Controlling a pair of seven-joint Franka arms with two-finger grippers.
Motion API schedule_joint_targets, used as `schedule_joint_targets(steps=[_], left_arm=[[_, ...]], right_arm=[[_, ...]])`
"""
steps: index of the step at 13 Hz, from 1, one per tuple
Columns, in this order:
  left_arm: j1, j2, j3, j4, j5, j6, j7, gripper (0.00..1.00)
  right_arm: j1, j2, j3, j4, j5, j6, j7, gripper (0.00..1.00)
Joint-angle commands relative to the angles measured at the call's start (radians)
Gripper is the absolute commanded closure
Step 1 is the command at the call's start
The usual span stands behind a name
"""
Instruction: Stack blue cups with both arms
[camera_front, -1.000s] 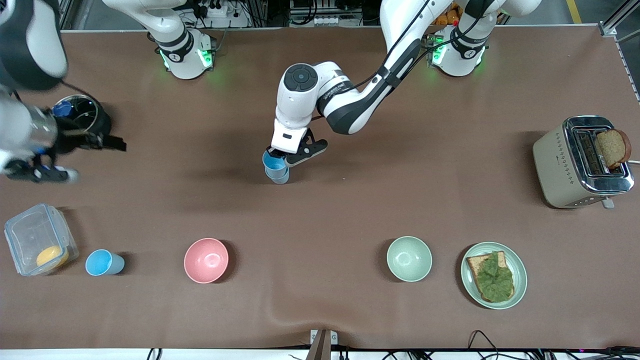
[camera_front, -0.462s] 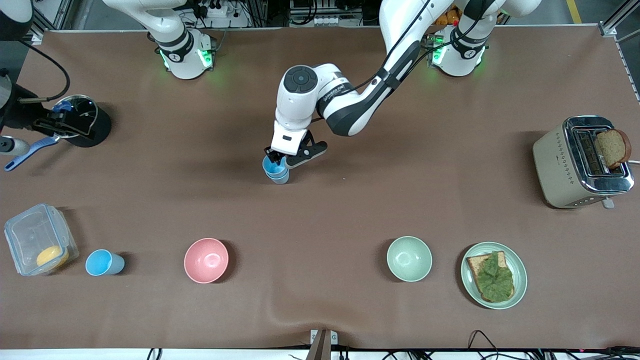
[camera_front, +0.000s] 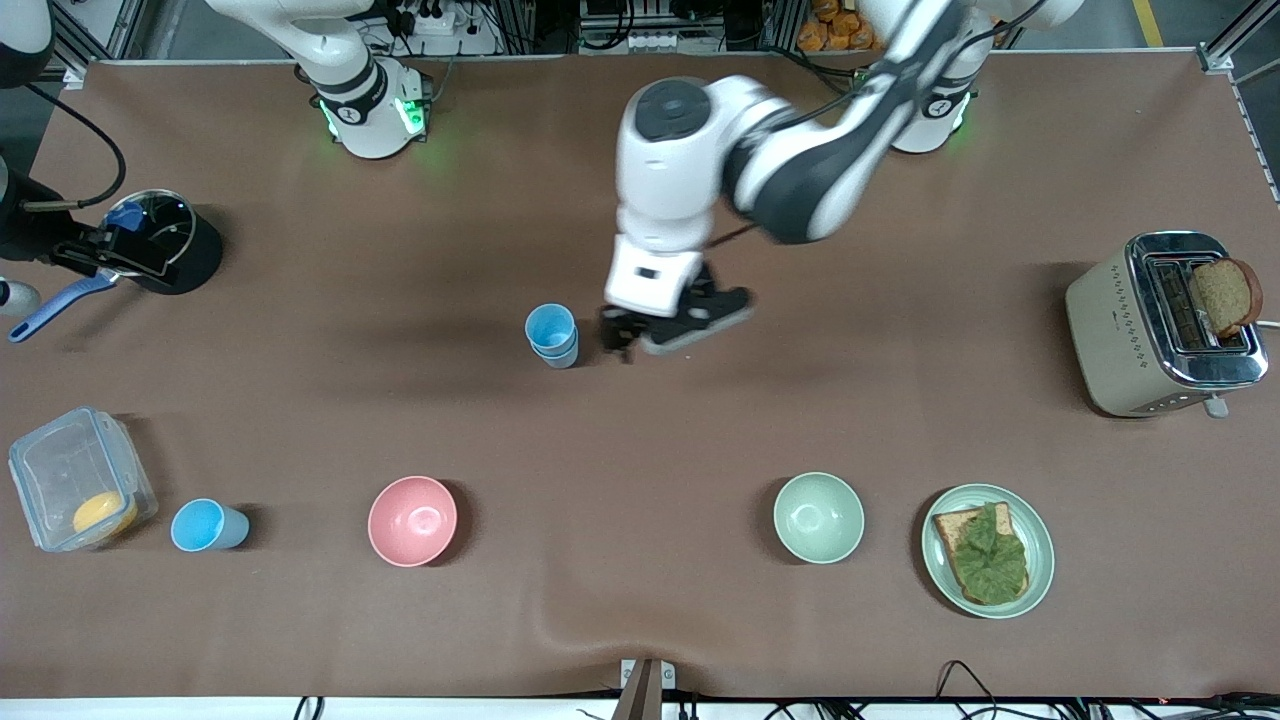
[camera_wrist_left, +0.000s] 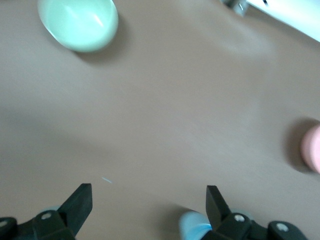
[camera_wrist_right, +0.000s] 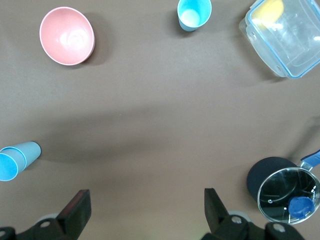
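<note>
With the two nested light-blue plastic cups (camera_front: 552, 334) standing mid-worktop, our left pincer (camera_front: 664, 335) hangs spread beside them — we judge the lone blue tumbler (camera_front: 207, 525) next, calling for our spread right pincer (camera_wrist_right: 145, 212).

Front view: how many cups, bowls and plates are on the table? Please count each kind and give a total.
Blue cups: 3, a stack of two and a single cup
Bowls: 2, a pink bowl and a green bowl
Plates: 1, a green plate with bread and lettuce
Total: 6
</note>
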Motion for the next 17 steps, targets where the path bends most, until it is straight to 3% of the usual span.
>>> schedule_joint_targets(steps=[1,3,7,12,17], left_arm=[[0.138,-0.112,-0.018,-0.043,-0.058,-0.135,0.160,0.00],[0.225,-0.176,-0.017,-0.063,-0.077,-0.226,0.392,0.00],[0.435,-0.261,-0.020,-0.135,-0.112,-0.231,0.835,0.00],[0.568,-0.305,-0.020,-0.169,-0.167,-0.229,1.018,0.00],[0.588,-0.341,-0.020,-0.173,-0.202,-0.263,1.090,0.00]], right_arm=[[-0.017,-0.013,0.013,-0.015,-0.007,0.013,-0.045,0.00],[-0.012,-0.012,0.013,-0.015,-0.011,0.015,-0.047,0.00],[-0.007,-0.010,0.015,-0.014,-0.015,0.014,-0.047,0.00],[-0.009,-0.009,0.016,-0.012,-0.015,0.014,-0.045,0.00],[-0.009,-0.007,0.018,-0.012,-0.015,0.013,-0.042,0.00]])
